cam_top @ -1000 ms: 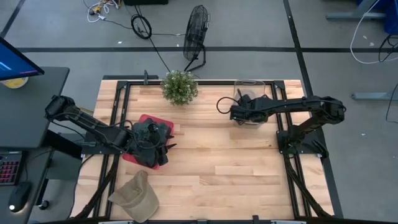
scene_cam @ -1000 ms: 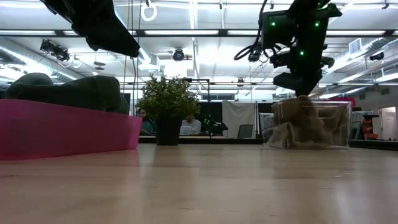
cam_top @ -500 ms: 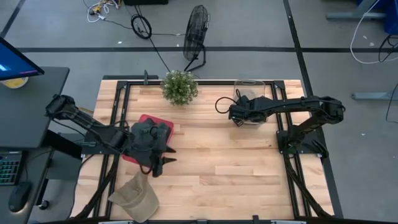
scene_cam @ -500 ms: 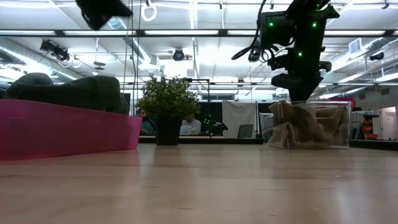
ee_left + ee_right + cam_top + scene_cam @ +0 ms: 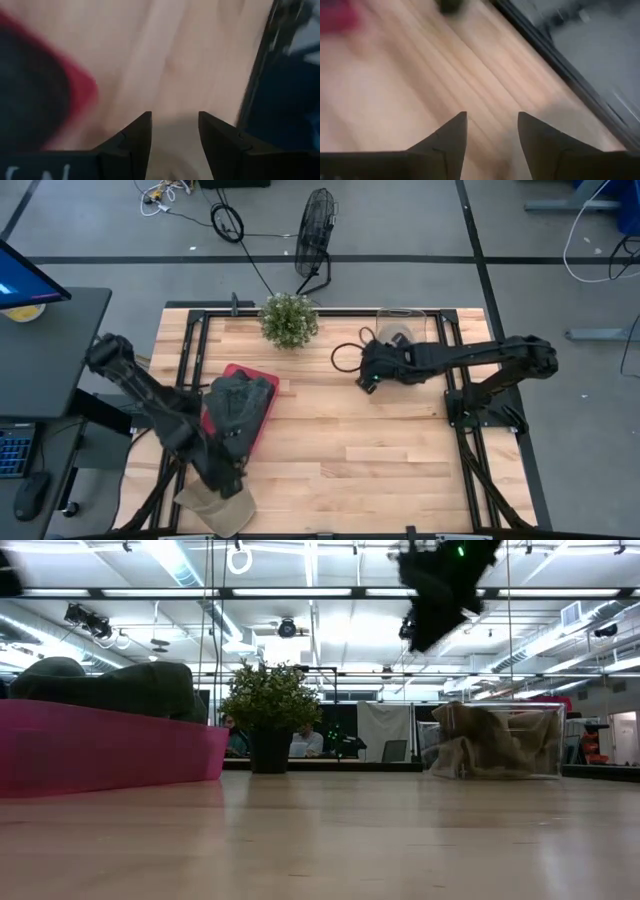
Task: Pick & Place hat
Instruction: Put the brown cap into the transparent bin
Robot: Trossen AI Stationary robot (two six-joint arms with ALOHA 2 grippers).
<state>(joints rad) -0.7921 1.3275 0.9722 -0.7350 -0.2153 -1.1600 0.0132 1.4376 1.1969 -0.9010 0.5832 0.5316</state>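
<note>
A khaki cap (image 5: pixel 210 502) lies on the wood at the table's near left corner. My left gripper (image 5: pixel 228 482) hovers open just above its right part, and in the left wrist view its fingers (image 5: pixel 174 116) are empty. A dark hat (image 5: pixel 240 400) lies in the red bin (image 5: pixel 257 435). A tan hat (image 5: pixel 495 745) sits crumpled in the clear box (image 5: pixel 400 315) at the far right. My right gripper (image 5: pixel 366 380) hangs open over bare wood left of that box, high above the table (image 5: pixel 425 635).
A potted plant (image 5: pixel 288 320) stands at the far edge between the bin and the clear box. The middle and near right of the table show bare wood. Black frame rails run along both sides. A desk with a monitor stands left of the table.
My right gripper has risen out of the clear box and swung toward the table's left, leaving the tan hat lying in the box. My left gripper has gone from above the red bin toward the near edge, to over the khaki cap.
</note>
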